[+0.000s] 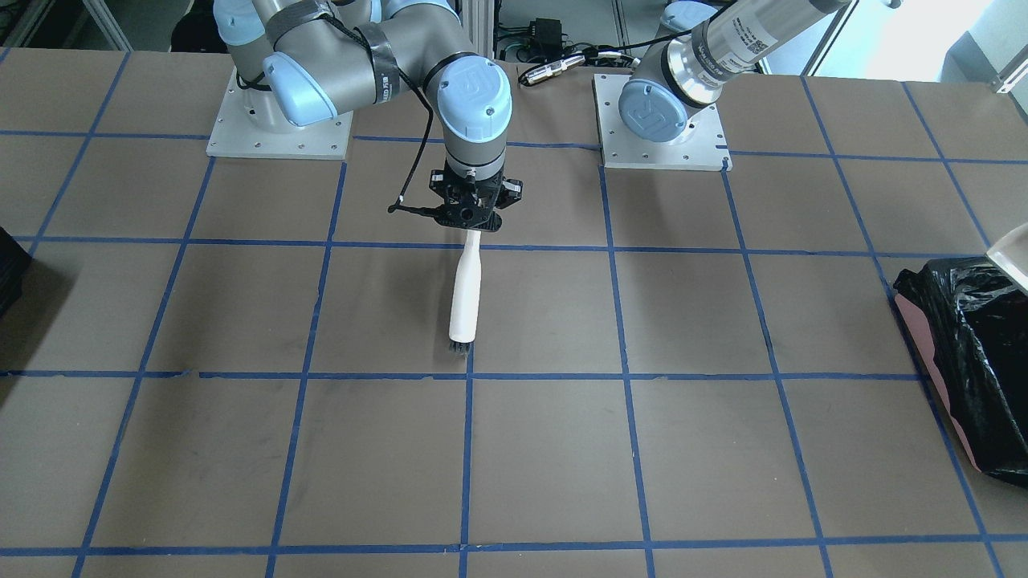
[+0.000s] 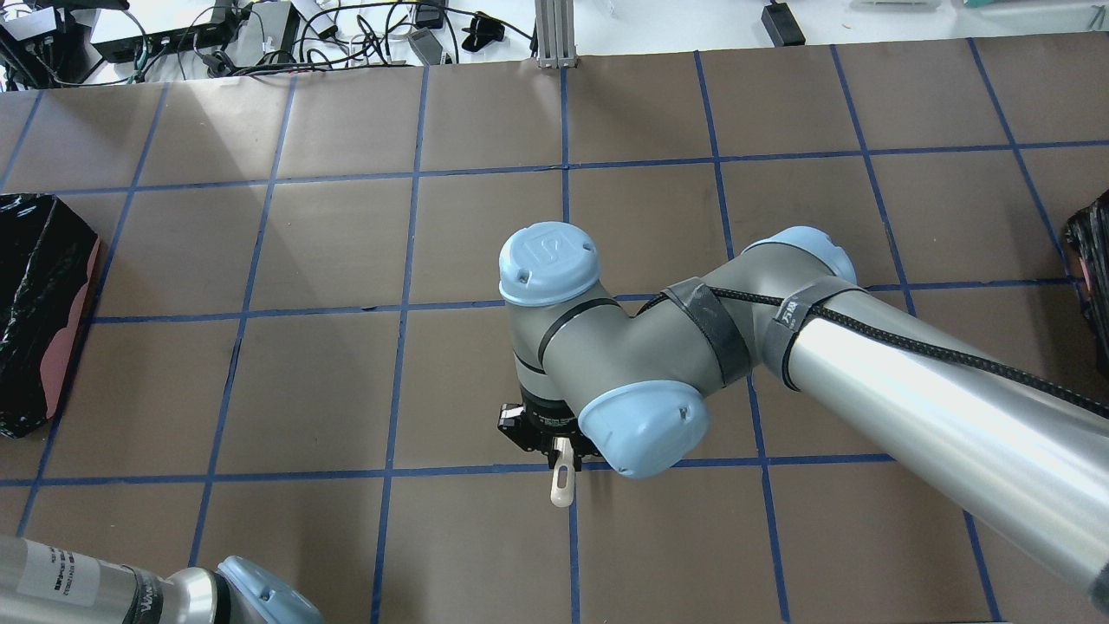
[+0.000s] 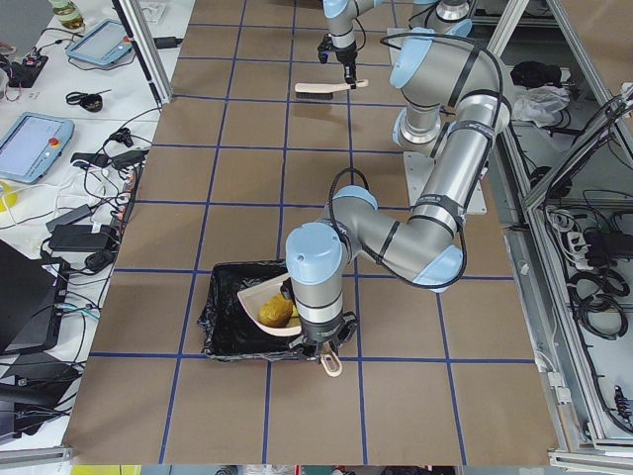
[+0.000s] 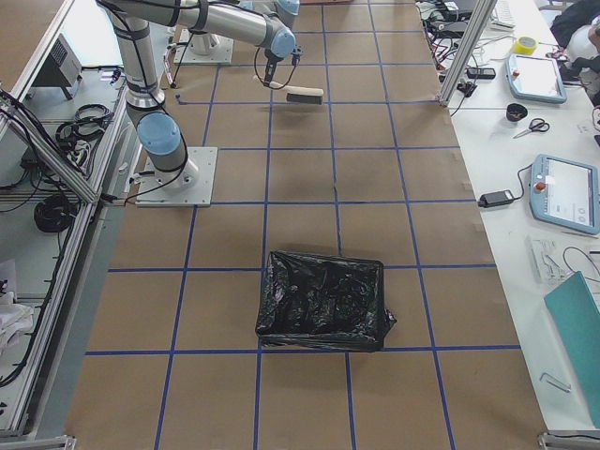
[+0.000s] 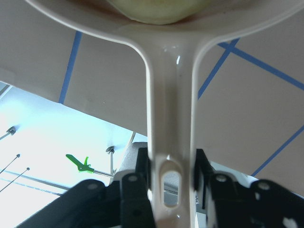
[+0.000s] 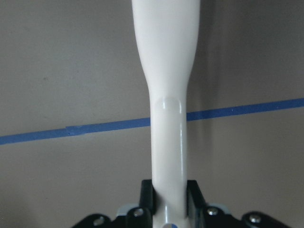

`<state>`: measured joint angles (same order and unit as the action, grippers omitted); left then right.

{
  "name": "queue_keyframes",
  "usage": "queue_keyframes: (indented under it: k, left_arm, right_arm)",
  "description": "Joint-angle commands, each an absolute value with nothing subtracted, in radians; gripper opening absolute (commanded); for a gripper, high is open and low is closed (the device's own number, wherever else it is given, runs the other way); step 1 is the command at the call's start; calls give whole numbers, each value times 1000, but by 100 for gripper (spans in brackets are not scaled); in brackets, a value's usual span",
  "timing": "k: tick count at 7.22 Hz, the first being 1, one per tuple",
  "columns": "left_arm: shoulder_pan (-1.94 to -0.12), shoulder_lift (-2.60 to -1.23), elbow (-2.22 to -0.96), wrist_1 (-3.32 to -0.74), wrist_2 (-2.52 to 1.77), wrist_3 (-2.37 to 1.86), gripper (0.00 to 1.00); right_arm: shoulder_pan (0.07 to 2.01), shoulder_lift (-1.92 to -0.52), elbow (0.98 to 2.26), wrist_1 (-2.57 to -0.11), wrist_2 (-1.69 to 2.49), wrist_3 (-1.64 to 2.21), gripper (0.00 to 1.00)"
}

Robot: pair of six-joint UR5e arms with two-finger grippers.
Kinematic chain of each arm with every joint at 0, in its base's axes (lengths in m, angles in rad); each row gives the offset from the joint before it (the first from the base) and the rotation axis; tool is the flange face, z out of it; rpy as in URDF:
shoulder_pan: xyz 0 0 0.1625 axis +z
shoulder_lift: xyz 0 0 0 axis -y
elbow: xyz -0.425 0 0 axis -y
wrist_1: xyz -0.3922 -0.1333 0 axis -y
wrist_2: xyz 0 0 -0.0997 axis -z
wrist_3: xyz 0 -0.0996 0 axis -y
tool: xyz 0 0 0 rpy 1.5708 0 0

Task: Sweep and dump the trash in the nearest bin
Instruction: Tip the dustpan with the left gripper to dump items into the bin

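My left gripper (image 5: 172,173) is shut on the cream dustpan's (image 3: 259,302) handle. It holds the pan tilted over the bin (image 3: 229,319), a pinkish container lined with a glossy black bag. The trash (image 3: 275,313) lies in the pan as yellow and brownish lumps, and a yellow-green piece (image 5: 156,9) shows at the pan's neck. A corner of the dustpan (image 1: 1010,253) pokes over the bin (image 1: 968,345) at the table's end. My right gripper (image 1: 470,213) is shut on a white brush (image 1: 464,297), held low over the mid-table with its dark bristles (image 1: 458,347) pointing down at the table.
A second black-bagged container (image 4: 323,300) stands at the table's other end, its edge (image 2: 1093,251) just in the overhead view. Two metal base plates (image 1: 279,136) hold the arms. Cables, pendants and tools lie on benches beside the table.
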<state>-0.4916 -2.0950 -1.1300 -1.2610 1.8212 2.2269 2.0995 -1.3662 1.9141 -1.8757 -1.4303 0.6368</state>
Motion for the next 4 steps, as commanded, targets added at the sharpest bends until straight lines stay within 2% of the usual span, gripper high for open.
queue_keyframes:
  k: [1, 4]
  left_arm:
    - [-518, -2120, -1127, -1154, 1856, 2270, 0]
    - [-619, -2109, -1147, -1009, 1930, 2353, 0]
  right_arm:
    - [2100, -1359, 1914, -1888, -1430, 641, 0]
    - [2102, -1353, 1914, -1887, -1433, 634, 0]
